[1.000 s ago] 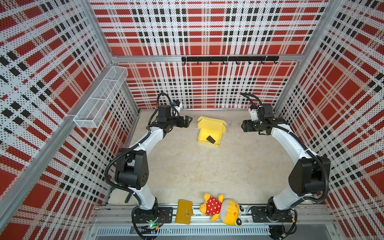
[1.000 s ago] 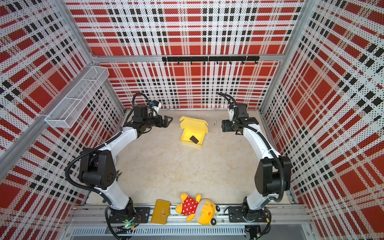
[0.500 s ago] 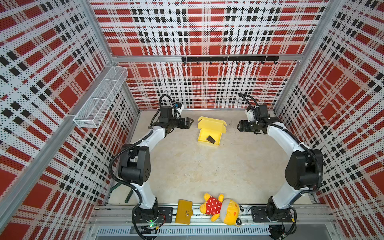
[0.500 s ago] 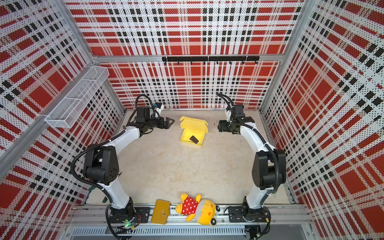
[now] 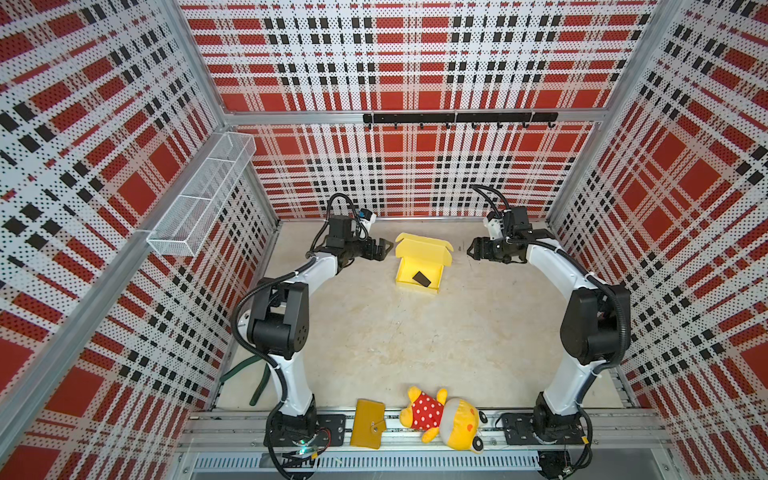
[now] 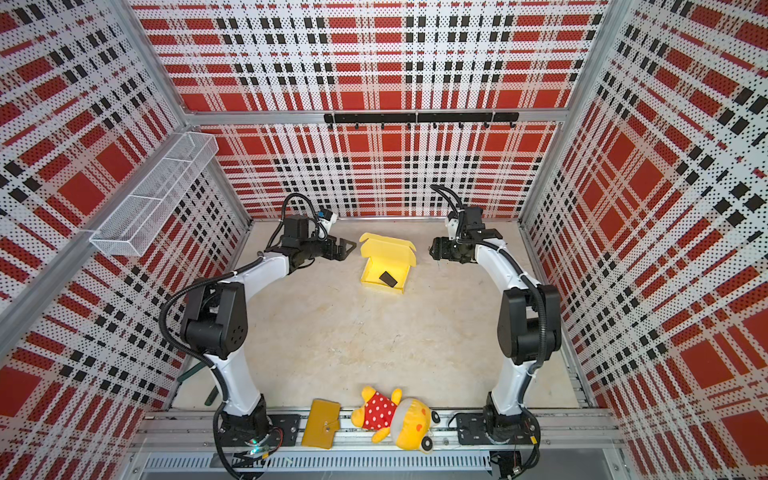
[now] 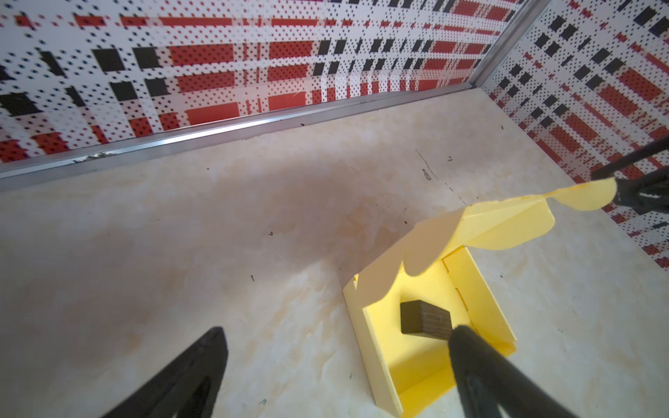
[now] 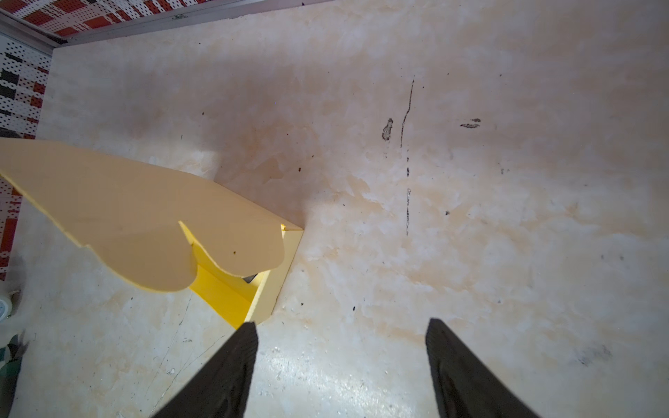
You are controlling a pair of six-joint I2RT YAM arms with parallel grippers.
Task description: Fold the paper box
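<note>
While plaid walls [image 5: 415, 62] ring the table [image 5: 395, 332], the box [image 5: 409, 266] sits open. Left gripper [image 5: 386, 249] and right gripper [image 5: 471, 251] flank it, fingers spread.

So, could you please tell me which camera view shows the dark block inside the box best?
The left wrist view: the block is close and large. In both top views it is a small dark patch; in the right wrist view the lid hides nearly all of it.

Between left gripper [image 5: 386, 250] and right gripper [image 5: 471, 250], touching neither: paper box [image 5: 409, 266]; inside it, block [image 5: 422, 278]; well apart from both grippers, wallet [image 5: 368, 424] just beside plush toy [image 5: 440, 419].
</note>
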